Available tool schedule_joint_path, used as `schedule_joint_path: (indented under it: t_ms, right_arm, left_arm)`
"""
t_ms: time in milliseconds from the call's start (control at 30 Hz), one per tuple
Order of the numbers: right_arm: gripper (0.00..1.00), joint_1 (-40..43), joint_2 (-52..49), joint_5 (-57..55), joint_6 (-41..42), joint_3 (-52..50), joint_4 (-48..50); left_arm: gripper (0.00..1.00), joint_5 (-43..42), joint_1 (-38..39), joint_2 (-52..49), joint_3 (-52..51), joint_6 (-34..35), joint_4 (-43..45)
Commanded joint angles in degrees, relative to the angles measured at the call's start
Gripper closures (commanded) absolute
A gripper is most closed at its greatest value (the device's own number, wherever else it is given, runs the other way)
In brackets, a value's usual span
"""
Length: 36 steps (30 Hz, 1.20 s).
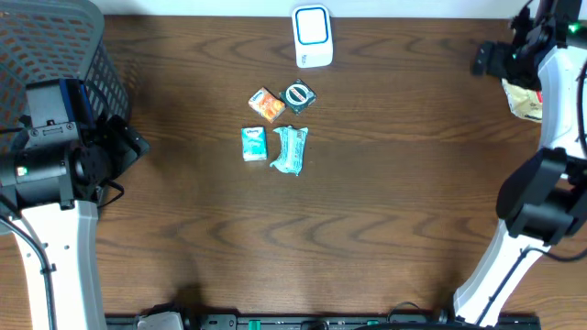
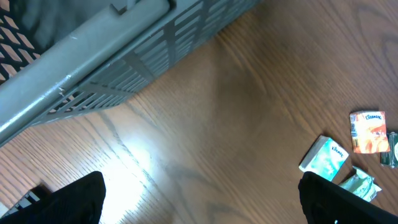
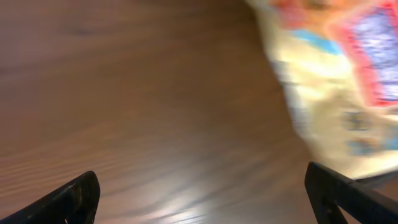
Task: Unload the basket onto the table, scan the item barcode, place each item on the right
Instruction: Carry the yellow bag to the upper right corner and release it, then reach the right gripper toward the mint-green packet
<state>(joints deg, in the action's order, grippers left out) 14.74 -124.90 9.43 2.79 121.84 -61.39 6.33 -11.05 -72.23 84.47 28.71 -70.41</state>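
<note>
- Right hand (image 3: 205,193): released. Its two fingers (image 3: 78,199) stand wide apart at the lower corners of the right wrist view, with nothing between them.
- Right hand, position: at the far right corner of the worktop (image 1: 385,211), just beside the bag (image 1: 523,99).
- Bag: cream, with red and blue print. It sits at the right edge of the worktop, partly hidden by the right arm (image 1: 541,183). In the right wrist view it fills the upper right and is blurred, so no barcode can be made out.
- Left hand (image 2: 202,199): released. Its fingers show at the lower corners of the left wrist view, with bare worktop between them.
- Left hand, position: at the left side of the worktop, just beside the grey basket (image 1: 55,46).
- Scanner (image 1: 312,37): white with a blue-rimmed face. It stands at the middle of the far edge, well apart from both hands.
- Four small packs lie grouped at mid-worktop, near the scanner.
- Far row: orange pack (image 1: 267,104) on the left and round pack (image 1: 299,96) on the right, just beside each other.
- Near row: tissue pack (image 1: 254,144) on the left and teal wrapper (image 1: 292,149) on the right, just beside each other.
- Neither hand touches any of the four packs.
</note>
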Motion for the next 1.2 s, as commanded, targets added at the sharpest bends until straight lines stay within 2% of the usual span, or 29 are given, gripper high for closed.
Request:
schedule_joint_path:
  t_ms: [0,100,167,567,800,1000,1167]
  right_arm:
    - [0.01,-2.4,5.7,22.4,5.1,0.8,-1.2]
    - [0.01,-5.3,5.7,31.7,5.1,0.7,-2.4]
    - [0.01,-8.3,5.3,32.5,5.1,0.5,-3.8]
    - [0.01,-28.0,2.0,19.8,5.1,-0.6,-7.2]
    - [0.01,-36.4,1.9,12.9,5.7,-0.9,-6.7]
    - [0.01,-41.1,1.9,3.7,12.6,-3.7,-5.0]
    - [0.01,-43.6,1.9,3.8,20.3,-8.7,-3.2]
  left_arm:
    - [0.02,0.2,-0.2,0.0,0.1,0.5,-0.1]
    - [0.03,0.2,-0.2,0.0,0.1,0.5,-0.1]
    - [0.03,0.2,-0.2,0.0,0.1,0.5,-0.1]
    - [0.02,0.2,-0.2,0.0,0.1,0.5,-0.1]
    - [0.03,0.2,-0.2,0.0,0.1,0.5,-0.1]
    - [0.02,0.2,-0.2,0.0,0.1,0.5,-0.1]
    - [0.03,0.2,-0.2,0.0,0.1,0.5,-0.1]
